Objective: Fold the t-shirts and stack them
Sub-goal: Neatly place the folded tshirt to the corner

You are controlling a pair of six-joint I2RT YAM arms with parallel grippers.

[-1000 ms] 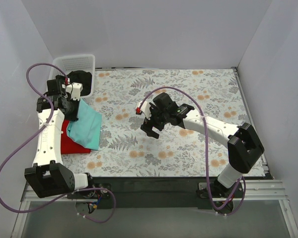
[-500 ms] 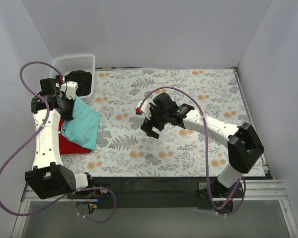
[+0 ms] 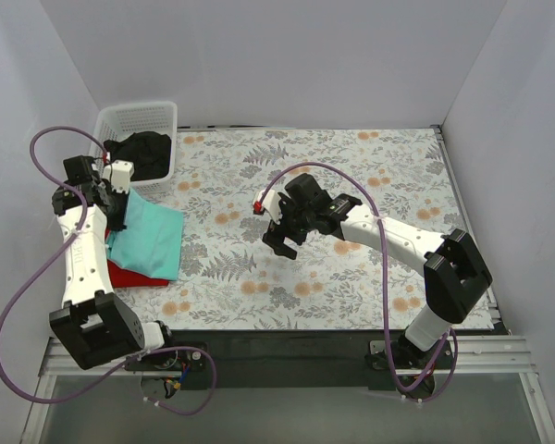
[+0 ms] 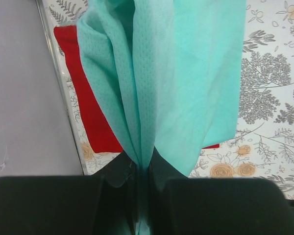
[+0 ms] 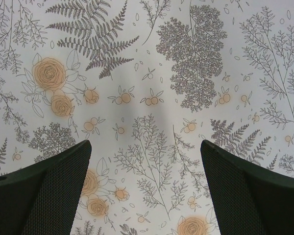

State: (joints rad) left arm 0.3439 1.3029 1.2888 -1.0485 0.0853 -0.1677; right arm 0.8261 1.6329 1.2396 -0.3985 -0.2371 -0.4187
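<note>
A folded teal t-shirt [image 3: 150, 240] hangs from my left gripper [image 3: 114, 208] at the table's left edge, draped over a folded red t-shirt [image 3: 125, 275] lying flat below it. In the left wrist view the gripper [image 4: 143, 169] is shut on the teal shirt's [image 4: 176, 73] bunched edge, with the red shirt [image 4: 90, 115] underneath. My right gripper [image 3: 279, 242] is open and empty over the middle of the floral tablecloth; its wrist view [image 5: 144, 161] shows only bare cloth between the fingers. A dark garment [image 3: 141, 151] lies in the basket.
A white plastic basket [image 3: 139, 120] stands at the back left corner. White walls close in the table on the left, back and right. The floral cloth [image 3: 351, 185] covers the table.
My left gripper has moved left toward the wall, dragging the teal shirt with it over the red one. The right arm has not moved.
</note>
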